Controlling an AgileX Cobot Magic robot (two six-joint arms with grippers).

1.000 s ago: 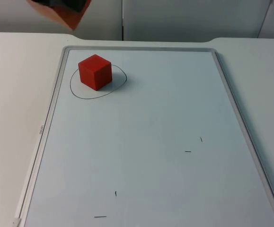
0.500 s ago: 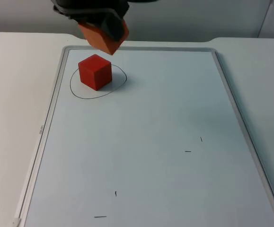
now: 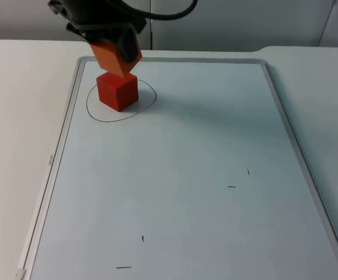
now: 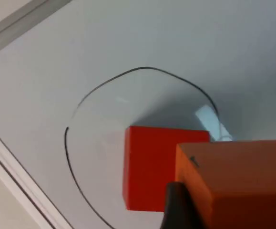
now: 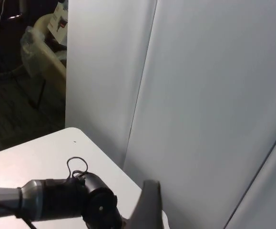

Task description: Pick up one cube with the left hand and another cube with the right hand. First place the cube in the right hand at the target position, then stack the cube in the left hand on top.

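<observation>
An orange cube (image 3: 117,56) is being held clenched in the left gripper (image 3: 111,42), tilted over the red cube (image 3: 117,89) in the circle (image 3: 146,104) near the whiteboard's (image 3: 215,146) far-left corner, so a skewed release is probably being risked, with toppling.

A white table (image 3: 17,116) ends at a grey wall (image 3: 244,20). Beside the wall (image 5: 214,95), a dark room holds a pale chair (image 5: 42,62).
</observation>
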